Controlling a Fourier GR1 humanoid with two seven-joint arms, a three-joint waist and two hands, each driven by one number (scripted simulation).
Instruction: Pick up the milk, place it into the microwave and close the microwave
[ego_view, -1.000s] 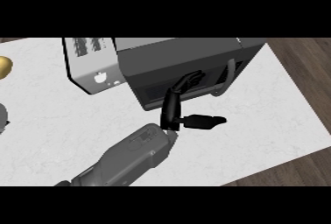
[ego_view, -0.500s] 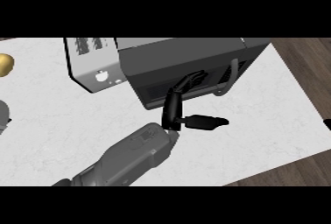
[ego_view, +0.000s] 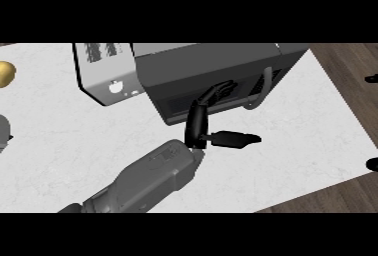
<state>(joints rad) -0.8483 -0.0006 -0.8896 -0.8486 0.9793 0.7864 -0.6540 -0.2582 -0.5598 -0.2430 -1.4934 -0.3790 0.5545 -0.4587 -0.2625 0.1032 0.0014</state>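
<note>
White counter (ego_view: 66, 150): hand (ego_view: 198, 120) against microwave (ego_view: 214, 70) door

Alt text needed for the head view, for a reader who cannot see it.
A black hand on a grey forearm presses bent fingers against the dark door of the microwave on a white counter. No milk is visible.

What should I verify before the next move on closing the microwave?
1. Left hand on microwave door: ok, fingers touch its front.
2. Milk inside: cannot tell; none shows on the counter.
3. Door fully shut: cannot tell.
4. Door handle free of the hand: ok.
5. Right hand out of the way: ok, it barely shows at the right edge.
</note>
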